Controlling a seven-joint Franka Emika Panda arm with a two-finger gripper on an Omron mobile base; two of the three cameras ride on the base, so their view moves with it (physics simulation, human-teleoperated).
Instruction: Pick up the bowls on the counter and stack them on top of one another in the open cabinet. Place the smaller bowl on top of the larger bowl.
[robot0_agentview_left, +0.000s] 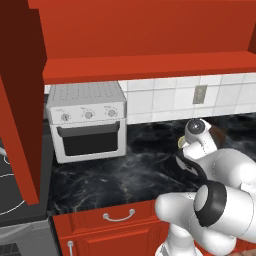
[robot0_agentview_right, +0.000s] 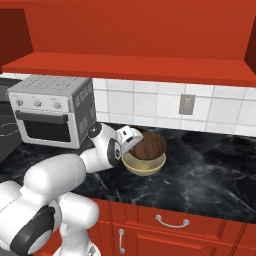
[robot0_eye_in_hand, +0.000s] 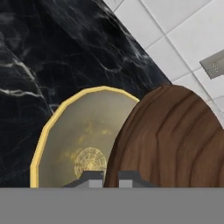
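The dark brown bowl (robot0_agentview_right: 150, 145) sits tilted above the pale yellowish-tan bowl (robot0_agentview_right: 144, 164), overlapping its far side, both on the black marble counter (robot0_agentview_right: 210, 175) right of the white toaster oven (robot0_agentview_right: 52, 111); in the hand view the brown bowl (robot0_eye_in_hand: 170, 140) covers part of the tan bowl (robot0_eye_in_hand: 76, 140); the gripper (robot0_agentview_right: 131, 139) is at the brown bowl's near rim, its fingertips (robot0_eye_in_hand: 92, 178) close together, though whether they pinch the rim I cannot tell; the red cabinet (robot0_agentview_right: 135, 67) hangs above.

tan bowl (robot0_eye_in_hand: 74, 144) partly hidden — brown bowl (robot0_eye_in_hand: 170, 140) overlaps, edge-cropped
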